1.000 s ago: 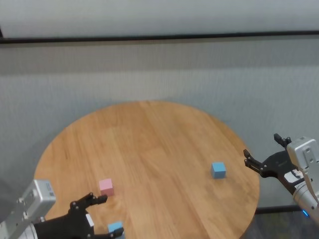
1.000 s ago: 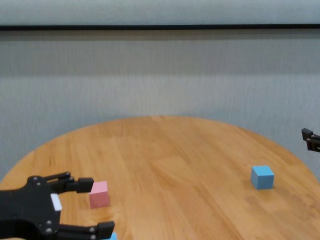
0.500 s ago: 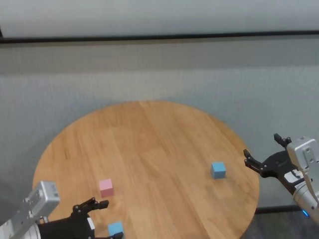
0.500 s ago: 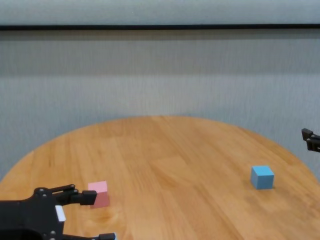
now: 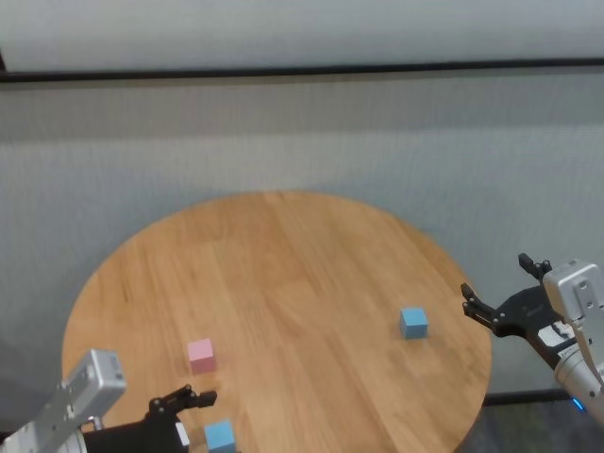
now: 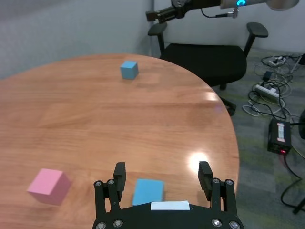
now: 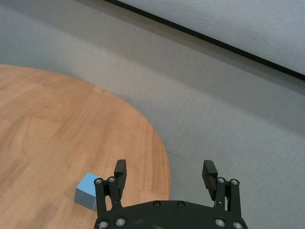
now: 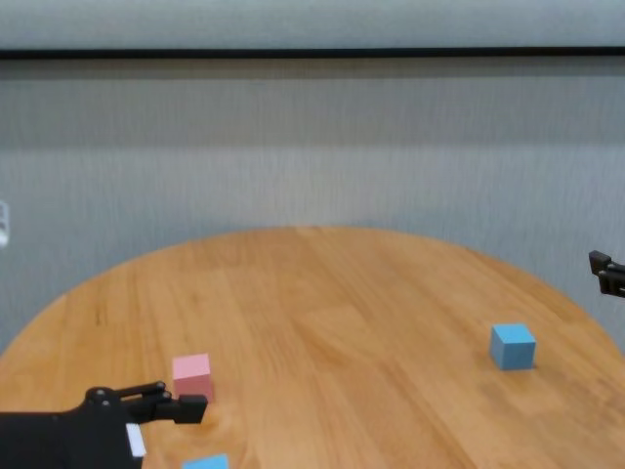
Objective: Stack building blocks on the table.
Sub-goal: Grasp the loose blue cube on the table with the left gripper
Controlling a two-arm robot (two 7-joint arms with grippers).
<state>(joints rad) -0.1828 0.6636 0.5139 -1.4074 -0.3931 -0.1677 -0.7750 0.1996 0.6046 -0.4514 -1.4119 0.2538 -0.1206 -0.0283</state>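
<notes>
On the round wooden table (image 5: 283, 245) lie a pink block (image 5: 200, 355), a light blue block (image 5: 219, 435) at the near edge and another light blue block (image 5: 412, 322) at the right. My left gripper (image 6: 162, 169) is open and low at the near left. The near blue block (image 6: 148, 192) lies between its fingers, untouched, and the pink block (image 6: 46, 186) is beside it. My right gripper (image 5: 494, 276) hovers open just off the table's right edge, close to the right blue block (image 7: 88, 191).
A grey wall stands behind the table. In the left wrist view a black office chair (image 6: 209, 59) stands past the table's edge, with cables and a power brick (image 6: 279, 136) on the floor.
My left gripper has drawn back toward the table's near edge and sunk lower, leaving the pink block and coming around the near blue block. The right arm and all blocks stayed still.
</notes>
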